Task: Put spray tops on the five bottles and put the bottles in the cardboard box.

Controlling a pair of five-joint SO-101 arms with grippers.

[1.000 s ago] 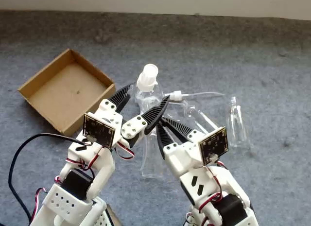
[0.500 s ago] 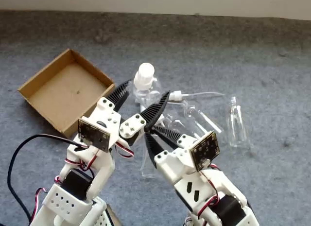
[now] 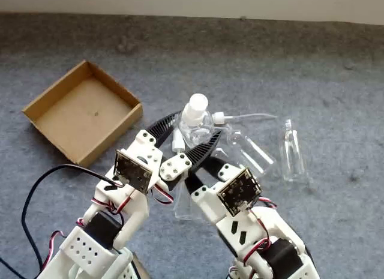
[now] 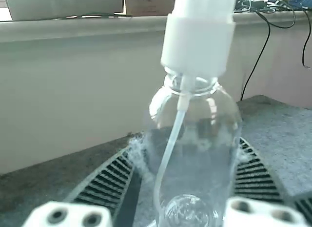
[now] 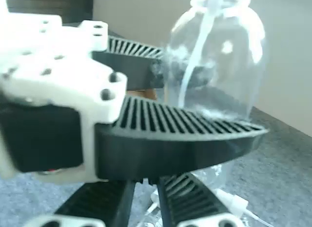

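High view, 10 o'clock on the grey carpeted bench (image 3: 336, 81): shallow brown cardboard box (image 3: 42, 114), open side up, nothing inside.

Left arm (image 3: 135, 171) comes in from 7 o'clock and points toward 1 o'clock. Left jaws are clenched on a clear plastic bottle (image 3: 196, 134) near bench centre, one black ribbed jaw on each flank of the body. The bottle carries a white spray top (image 3: 195, 105), cap end toward 12 o'clock. It sits at 3 o'clock from the box, apart from it, not inside. Left wrist view: same bottle dead ahead, a thin dip tube (image 4: 168, 154) curving down inside from the neck, ribbed jaws against both sides of the clear wall.

Between the two arms, at 6 o'clock from the held bottle: another clear bottle (image 3: 181, 208), mostly hidden, lying on the bench.

Right arm (image 3: 240, 198) comes in from 5 o'clock and points toward 11 o'clock, its head tucked just beneath the left jaws. Right jaws: shut.

At 2 o'clock from the held bottle, just beside it: loose white spray top (image 3: 219, 117) on its side, its thin tube trailing toward 3 o'clock.

Below that, an uncapped clear bottle (image 3: 251, 150) lies with its neck toward 10 o'clock.

Farthest toward 3 o'clock, a slimmer uncapped clear bottle (image 3: 291, 153) lies with its neck toward 12 o'clock.
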